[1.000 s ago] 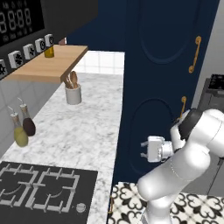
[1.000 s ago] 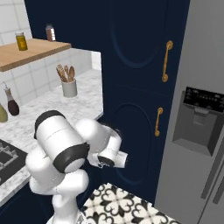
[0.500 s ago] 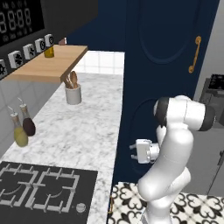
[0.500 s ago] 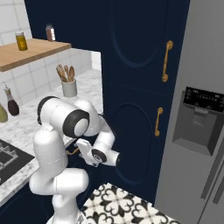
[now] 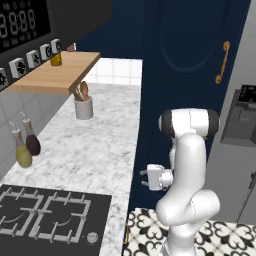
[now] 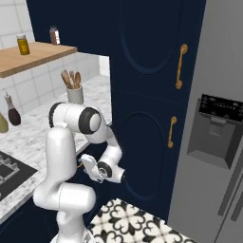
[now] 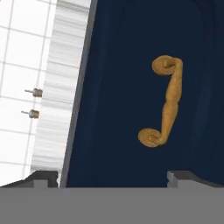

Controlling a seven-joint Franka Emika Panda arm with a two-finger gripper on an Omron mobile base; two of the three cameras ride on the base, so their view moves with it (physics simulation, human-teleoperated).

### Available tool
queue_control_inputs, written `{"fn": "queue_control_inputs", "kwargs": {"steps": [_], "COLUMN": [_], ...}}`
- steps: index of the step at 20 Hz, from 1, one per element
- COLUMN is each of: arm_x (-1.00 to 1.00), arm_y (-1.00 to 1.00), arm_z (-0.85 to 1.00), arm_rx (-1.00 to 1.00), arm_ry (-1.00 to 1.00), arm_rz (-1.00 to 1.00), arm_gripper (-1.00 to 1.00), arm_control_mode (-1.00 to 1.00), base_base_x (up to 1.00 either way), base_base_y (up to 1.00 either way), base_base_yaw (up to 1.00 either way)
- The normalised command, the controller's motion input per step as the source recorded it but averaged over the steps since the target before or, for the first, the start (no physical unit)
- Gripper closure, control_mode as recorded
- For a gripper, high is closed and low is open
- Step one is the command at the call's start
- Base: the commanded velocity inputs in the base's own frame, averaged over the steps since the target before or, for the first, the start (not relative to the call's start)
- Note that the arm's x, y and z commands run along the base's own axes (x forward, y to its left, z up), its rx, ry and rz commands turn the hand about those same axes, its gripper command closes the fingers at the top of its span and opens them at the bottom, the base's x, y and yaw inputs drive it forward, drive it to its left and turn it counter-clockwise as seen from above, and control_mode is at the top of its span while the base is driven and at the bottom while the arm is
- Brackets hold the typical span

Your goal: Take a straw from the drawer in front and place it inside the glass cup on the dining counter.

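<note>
Drawer front (image 7: 131, 87): dark navy, curled brass handle (image 7: 164, 101) right of centre; gripper (image 7: 113, 176) fingertips wide apart, empty.

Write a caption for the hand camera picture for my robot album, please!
The open gripper faces a dark navy drawer front with a curly brass handle.

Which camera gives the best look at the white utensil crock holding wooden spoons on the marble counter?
The left base view: the white utensil crock stands in the open on the marble counter, unobstructed, its whole side and its wooden spoons showing. The right base view shows the crock from farther off, with the arm's shoulder close below it.
</note>
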Motion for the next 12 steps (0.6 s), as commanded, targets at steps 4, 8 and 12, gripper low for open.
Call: {"fn": "queue_control_inputs", "kwargs": {"steps": [4, 8, 12], "arm_x": [0.41, 0.41, 0.49], "arm_y": [0.18, 0.14, 0.12], "arm_z": [-0.43, -0.36, -0.37], "arm_rx": [0.0, 0.0, 0.0], "arm_ry": [0.0, 0.0, 0.02], "arm_rz": [0.0, 0.0, 0.0], "arm_gripper": [-1.0, -1.0, -1.0], "arm_control_mode": [-1.0, -1.0, -1.0], "base_base_x": [0.0, 0.0, 0.0], "base_base_y": [0.0, 0.0, 0.0], "base_base_yaw": [0.0, 0.0, 0.0]}}
